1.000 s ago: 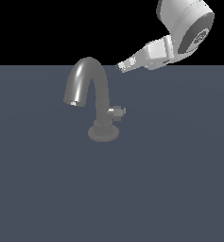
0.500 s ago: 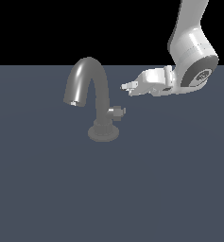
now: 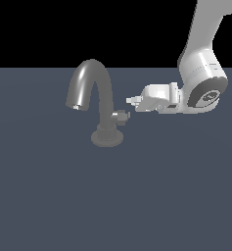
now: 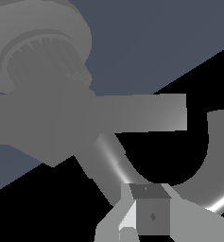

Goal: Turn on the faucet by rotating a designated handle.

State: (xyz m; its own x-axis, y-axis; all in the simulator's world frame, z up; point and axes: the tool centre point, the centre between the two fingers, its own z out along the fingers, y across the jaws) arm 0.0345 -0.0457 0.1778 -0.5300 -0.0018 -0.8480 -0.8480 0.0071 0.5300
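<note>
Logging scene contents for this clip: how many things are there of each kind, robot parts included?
Faucets: 1, the grey faucet with one arched spout
Handles: 1, the stubby handle on the faucet's stem
Robot arms: 1, white arm
Claws: 1, the claw, close to the handle but apart from it
Total: 4
</note>
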